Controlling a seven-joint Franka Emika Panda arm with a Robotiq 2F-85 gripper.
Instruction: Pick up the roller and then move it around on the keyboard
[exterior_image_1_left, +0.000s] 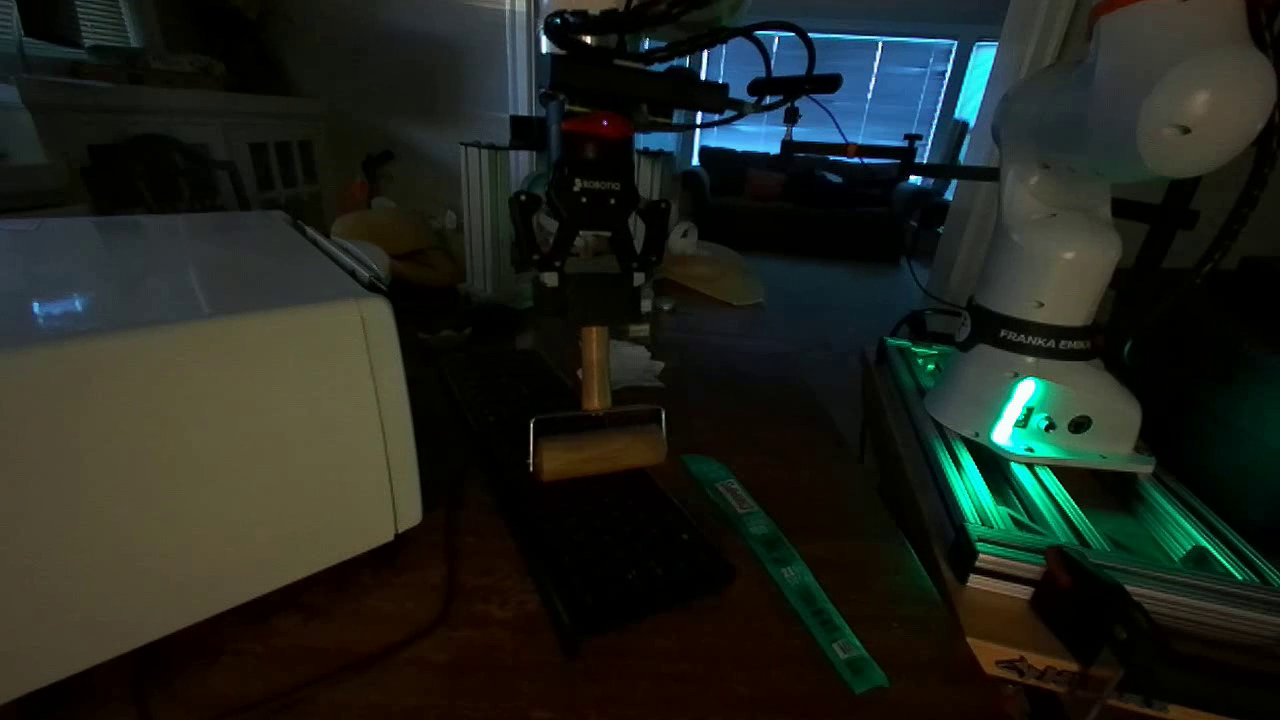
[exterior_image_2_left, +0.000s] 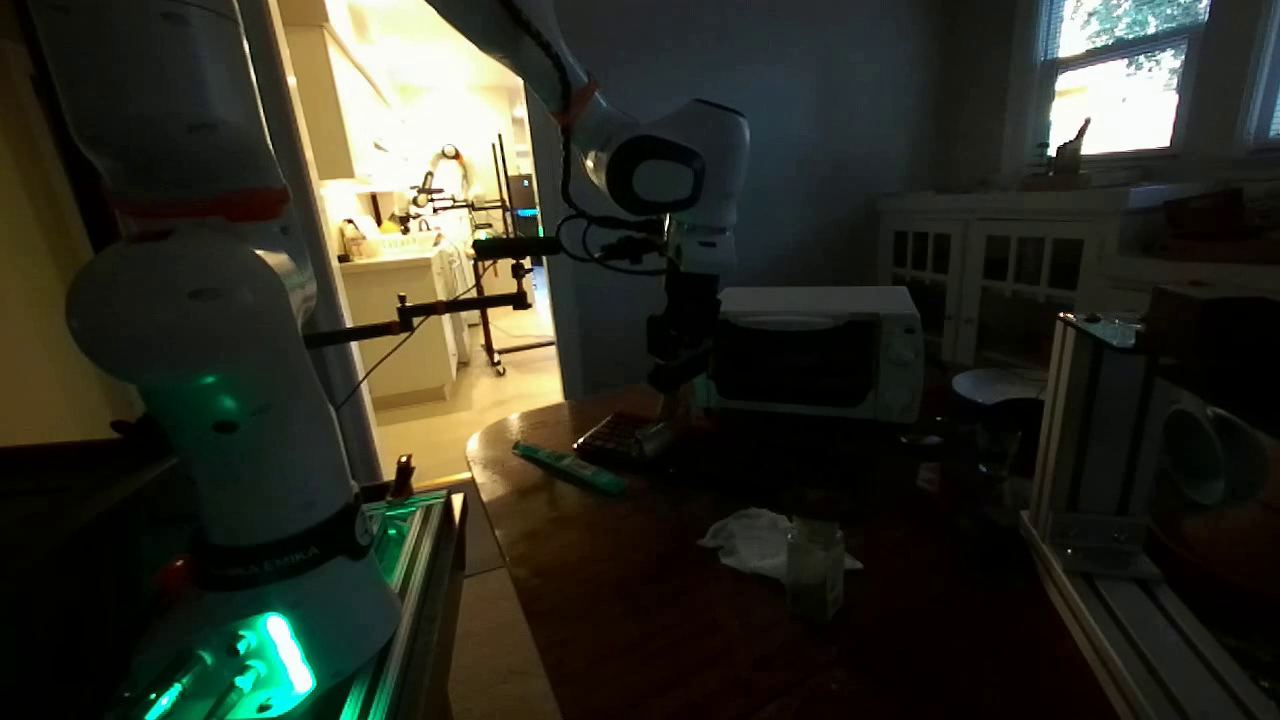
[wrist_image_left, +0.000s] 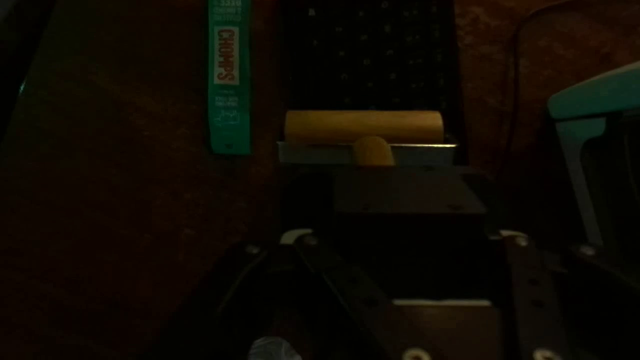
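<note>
The roller has a light-tan handle and a pale wooden cylinder (exterior_image_1_left: 600, 453) crosswise in a metal frame. It also shows in an exterior view (exterior_image_2_left: 657, 440) and in the wrist view (wrist_image_left: 364, 127). My gripper (exterior_image_1_left: 593, 300) is shut on the roller's handle, with the handle pointing down and the cylinder lowest. In the wrist view the gripper (wrist_image_left: 385, 192) hides most of the handle. The near-black keyboard (exterior_image_1_left: 635, 560) lies under the roller, which spans much of its width. The keyboard also shows in the wrist view (wrist_image_left: 370, 60). Whether the cylinder touches the keys I cannot tell.
A long green strip (exterior_image_1_left: 790, 570) lies beside the keyboard on the table. A white toaster oven (exterior_image_1_left: 190, 460) stands on the keyboard's other side. A crumpled white cloth or paper (exterior_image_2_left: 750, 540) and a clear jar (exterior_image_2_left: 815, 568) are on the table. The scene is dark.
</note>
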